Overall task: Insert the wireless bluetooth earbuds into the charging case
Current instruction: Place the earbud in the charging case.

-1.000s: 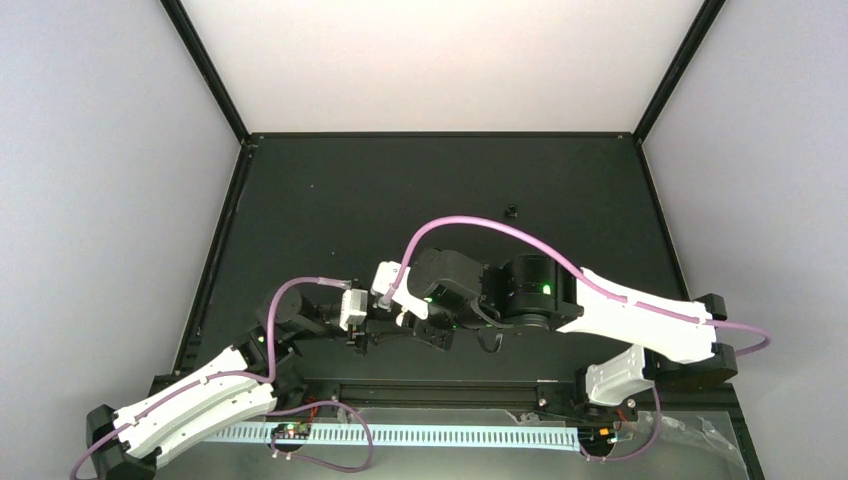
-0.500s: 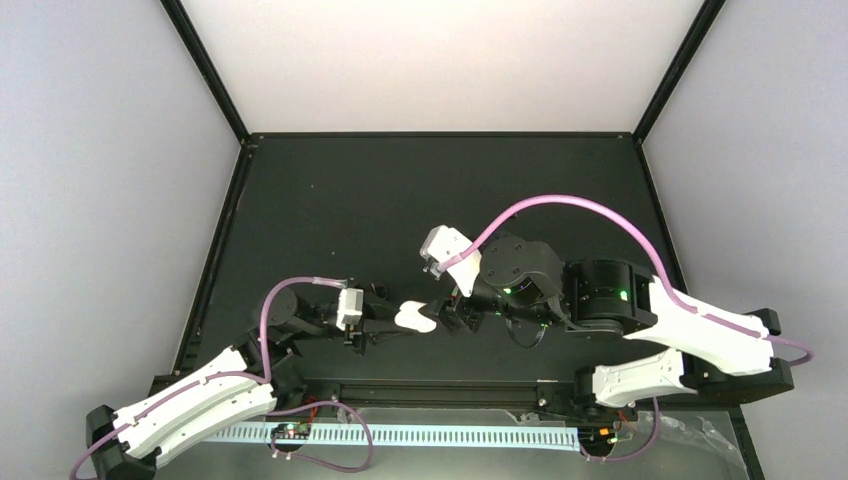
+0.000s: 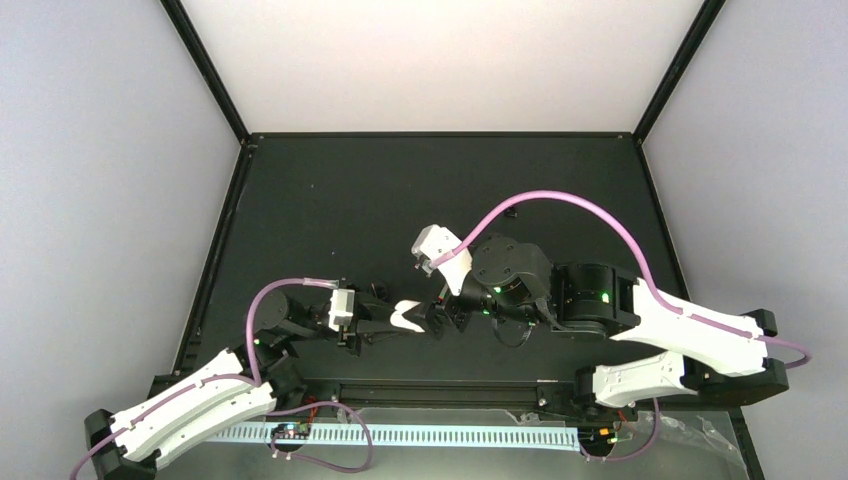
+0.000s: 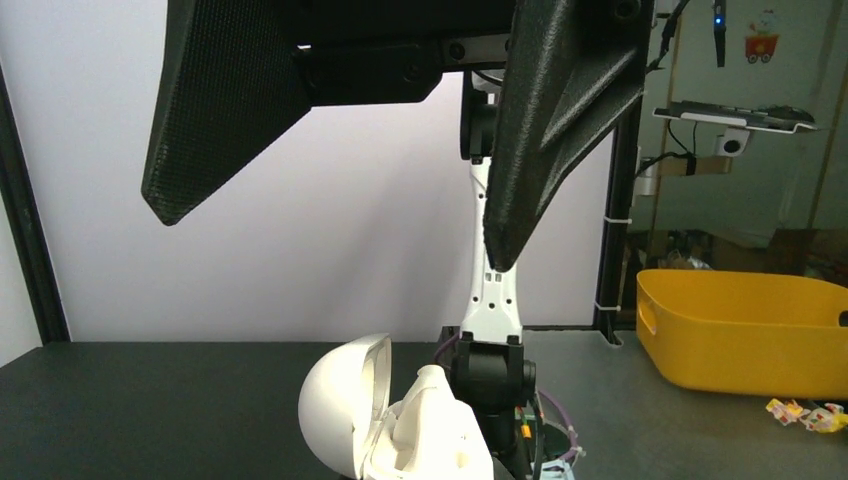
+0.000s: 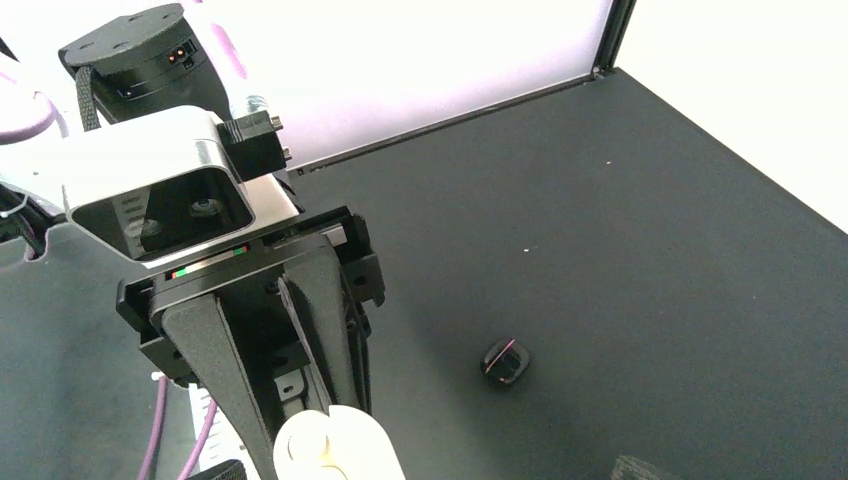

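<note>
The charging case (image 4: pixel 470 445) is glossy white and its domed lid (image 4: pixel 335 400) stands open to the left. My left gripper (image 3: pixel 390 320) is shut on it and holds it well above the table. One white earbud (image 4: pixel 432 388) sticks up out of the case body. I cannot make out a second earbud. My right gripper (image 4: pixel 330 240) hangs open just above and beyond the case, its two black fingers (image 4: pixel 560 130) wide apart and touching nothing. From the right wrist, the case (image 5: pixel 340 450) shows between the left gripper's closed fingers (image 5: pixel 315 330).
A small black squarish object (image 5: pixel 505 362) lies on the dark table (image 3: pixel 330 210) behind the grippers, under the right arm's purple cable (image 3: pixel 560 197). A yellow bin (image 4: pixel 740 335) stands off to the right beyond the table. Black frame posts mark the table's back corners.
My right gripper has opened and drawn back to the right off the case, which now shows in the top view. The left gripper has stayed shut on the case, shifting slightly left.
</note>
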### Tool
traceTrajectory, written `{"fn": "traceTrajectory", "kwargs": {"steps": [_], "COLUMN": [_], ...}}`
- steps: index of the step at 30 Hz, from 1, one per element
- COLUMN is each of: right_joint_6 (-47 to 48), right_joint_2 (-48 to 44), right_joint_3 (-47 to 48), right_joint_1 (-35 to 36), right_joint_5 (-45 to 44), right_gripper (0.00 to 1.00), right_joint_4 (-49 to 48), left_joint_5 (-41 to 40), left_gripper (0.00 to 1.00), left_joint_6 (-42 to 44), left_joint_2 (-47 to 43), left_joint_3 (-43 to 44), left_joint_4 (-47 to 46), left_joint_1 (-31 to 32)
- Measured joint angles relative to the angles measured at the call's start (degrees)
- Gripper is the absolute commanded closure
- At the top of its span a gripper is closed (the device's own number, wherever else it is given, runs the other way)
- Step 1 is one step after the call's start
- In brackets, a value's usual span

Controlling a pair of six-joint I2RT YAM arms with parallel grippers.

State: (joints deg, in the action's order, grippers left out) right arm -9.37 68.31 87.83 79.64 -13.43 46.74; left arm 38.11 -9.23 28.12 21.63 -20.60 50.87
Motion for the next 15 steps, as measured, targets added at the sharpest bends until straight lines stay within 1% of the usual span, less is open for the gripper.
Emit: {"fn": "traceTrajectory", "kwargs": {"steps": [15], "right_joint_6": [-1.3], "right_joint_2": [1.6], "right_joint_3": [-1.3], "right_joint_1": [-1.0], "right_joint_5": [-0.3], "right_gripper": [0.05], "right_joint_4": [-0.3], "left_joint_5": [0.3], "left_gripper": [0.99], "left_joint_6": [0.0], "left_joint_2": [-0.4], "left_joint_3": [0.8], "left_joint_4": [-0.3], "left_joint_1": [0.0]}}
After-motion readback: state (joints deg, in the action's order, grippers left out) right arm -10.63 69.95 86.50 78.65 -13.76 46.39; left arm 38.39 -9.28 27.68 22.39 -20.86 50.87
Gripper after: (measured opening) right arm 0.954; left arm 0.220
